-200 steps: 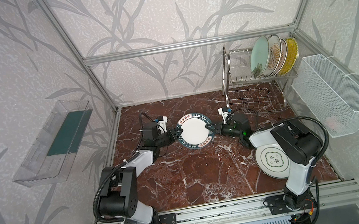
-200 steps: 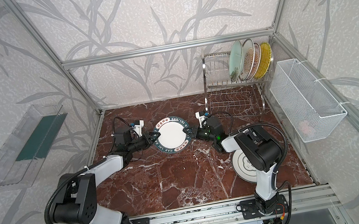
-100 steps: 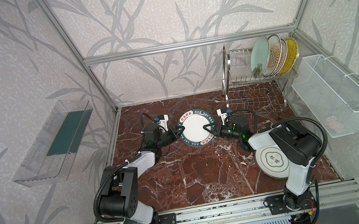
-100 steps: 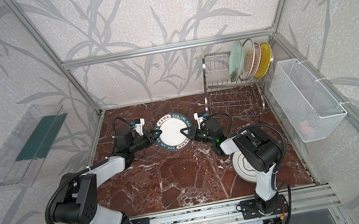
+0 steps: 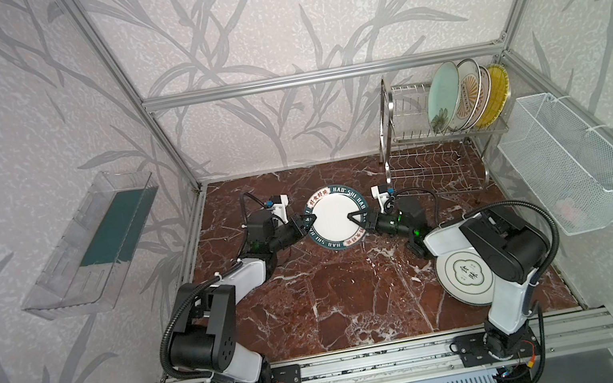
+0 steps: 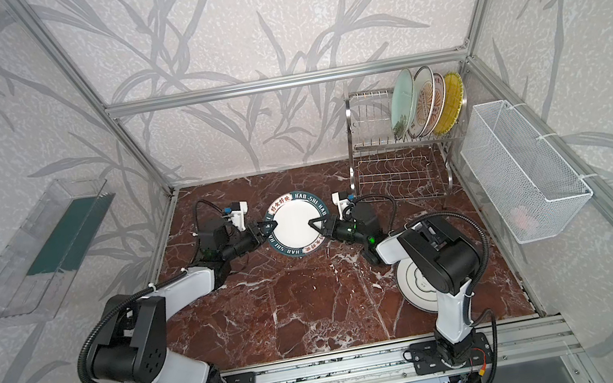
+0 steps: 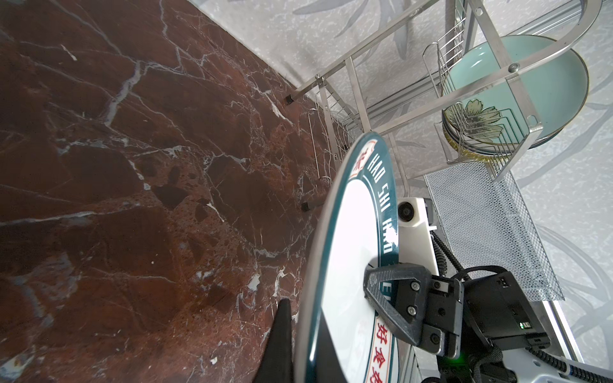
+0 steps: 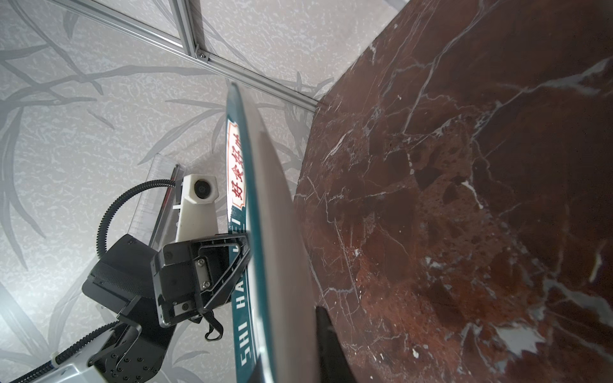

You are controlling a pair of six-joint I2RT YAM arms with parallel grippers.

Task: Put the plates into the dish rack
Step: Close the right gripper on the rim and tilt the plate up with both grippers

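A white plate with a dark teal lettered rim point(image 5: 337, 219) point(image 6: 298, 225) hangs well above the marble table, held from both sides. My left gripper point(image 5: 308, 224) point(image 6: 267, 230) point(image 7: 305, 331) is shut on its left rim. My right gripper point(image 5: 356, 220) point(image 6: 317, 226) point(image 8: 292, 348) is shut on its right rim. Both wrist views show the plate point(image 7: 348, 248) point(image 8: 265, 232) edge-on between thin fingers. The steel dish rack point(image 5: 387, 132) point(image 6: 350, 138) point(image 7: 491, 66) stands at the back right. Its top tier holds a pale green plate point(image 5: 443, 98), sunburst plates point(image 5: 467, 94) and a yellow plate point(image 5: 499, 93). A white plate with a green emblem point(image 5: 462, 276) point(image 6: 412, 282) lies under the right arm.
A white mesh basket point(image 5: 570, 165) point(image 6: 520, 169) hangs on the right wall beside the rack. A clear plastic tray point(image 5: 94, 240) point(image 6: 32, 251) is fixed to the left wall. The rack's lower tier point(image 5: 428, 176) holds no plates.
The lettered plate is still held above the table and has shifted only slightly. The right gripper's jaws have closed tighter on its rim. The left grip is unchanged.
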